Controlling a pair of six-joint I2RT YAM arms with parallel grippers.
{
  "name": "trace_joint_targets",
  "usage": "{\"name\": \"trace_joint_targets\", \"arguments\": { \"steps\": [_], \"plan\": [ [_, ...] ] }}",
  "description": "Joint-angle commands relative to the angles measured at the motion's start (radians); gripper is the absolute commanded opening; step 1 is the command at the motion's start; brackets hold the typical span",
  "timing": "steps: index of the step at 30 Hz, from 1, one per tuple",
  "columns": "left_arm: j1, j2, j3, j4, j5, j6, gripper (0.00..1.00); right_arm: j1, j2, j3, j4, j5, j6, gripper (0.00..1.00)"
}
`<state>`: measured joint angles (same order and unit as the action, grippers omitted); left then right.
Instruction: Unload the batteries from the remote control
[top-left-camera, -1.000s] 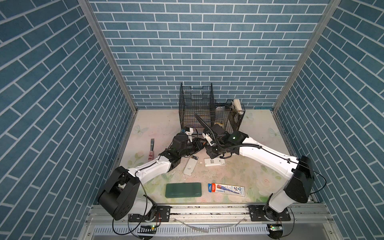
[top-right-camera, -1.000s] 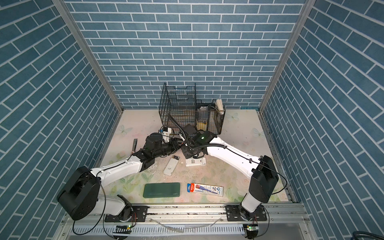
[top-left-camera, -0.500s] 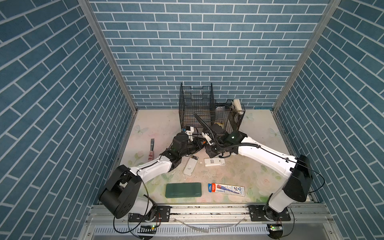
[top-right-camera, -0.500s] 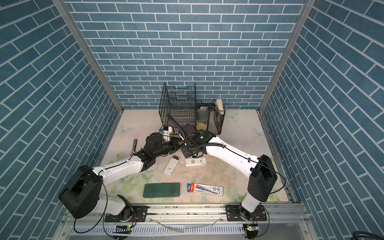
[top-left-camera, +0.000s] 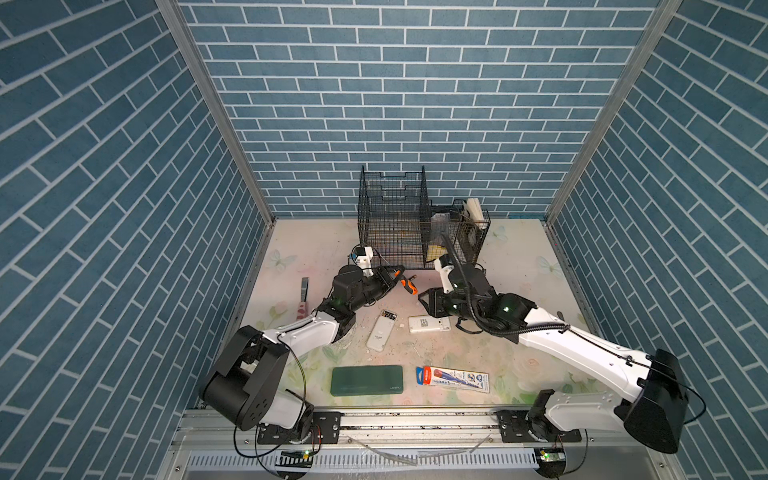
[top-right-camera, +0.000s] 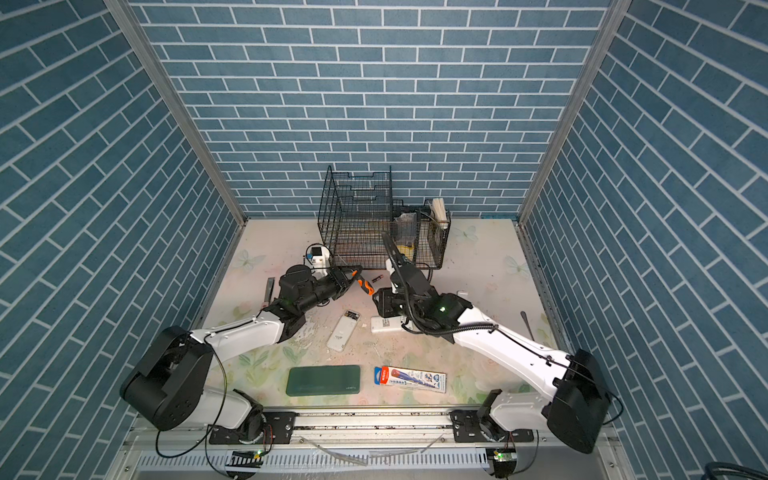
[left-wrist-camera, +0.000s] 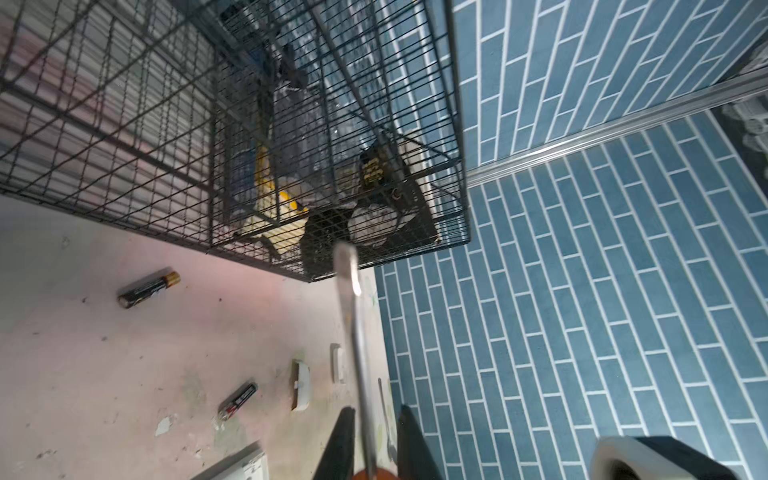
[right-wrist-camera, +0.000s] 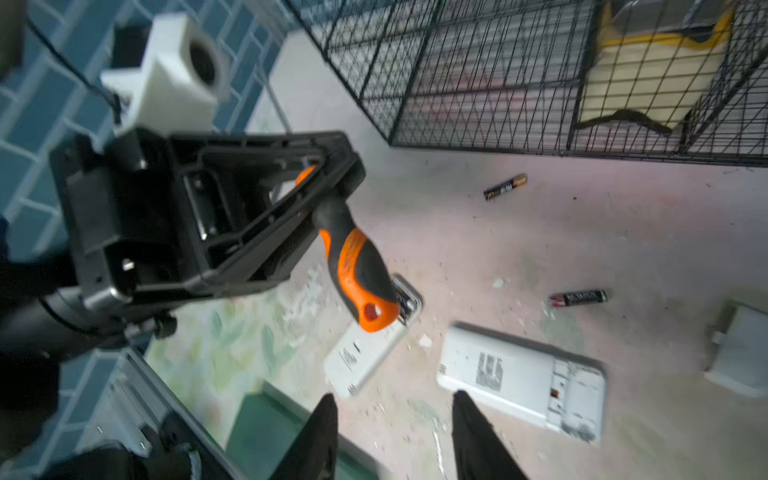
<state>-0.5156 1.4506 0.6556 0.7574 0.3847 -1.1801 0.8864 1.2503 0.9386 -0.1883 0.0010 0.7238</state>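
Observation:
Two white remotes lie face down mid-table, one slanted (top-left-camera: 381, 331) and one level (top-left-camera: 428, 324). The slanted remote's open compartment (top-right-camera: 352, 313) shows dark batteries inside. Two loose batteries lie on the table, one near the basket (left-wrist-camera: 148, 289) (right-wrist-camera: 505, 186) and one nearer the remotes (left-wrist-camera: 238, 401) (right-wrist-camera: 577, 297). My left gripper (top-left-camera: 395, 276) (left-wrist-camera: 374, 409) is shut on an orange-and-black screwdriver (right-wrist-camera: 357, 270) where shaft meets handle, above the table. My right gripper (top-left-camera: 426, 301) (right-wrist-camera: 392, 415) hangs open and empty over the remotes.
A black wire basket (top-left-camera: 395, 224) stands at the back. Near the front lie a green case (top-left-camera: 367, 379) and a flat stationery pack. White battery covers (left-wrist-camera: 301, 384) (left-wrist-camera: 337, 361) lie at the right. A flat tool (top-left-camera: 304, 291) lies at the left.
My left gripper has shut on the screwdriver. My right gripper has opened and drawn back a little from it toward the remotes.

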Motion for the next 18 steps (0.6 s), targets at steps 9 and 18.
{"name": "trace_joint_targets", "arguments": {
  "steps": [9,18],
  "plan": [
    [0.002,0.012,0.012,0.169,0.01,-0.051,0.0,-0.047,0.031,-0.186,0.625,-0.15,0.255,0.47],
    [-0.002,0.017,0.006,0.229,0.011,-0.091,0.0,-0.061,0.134,-0.136,0.754,-0.21,0.275,0.47]
  ]
}}
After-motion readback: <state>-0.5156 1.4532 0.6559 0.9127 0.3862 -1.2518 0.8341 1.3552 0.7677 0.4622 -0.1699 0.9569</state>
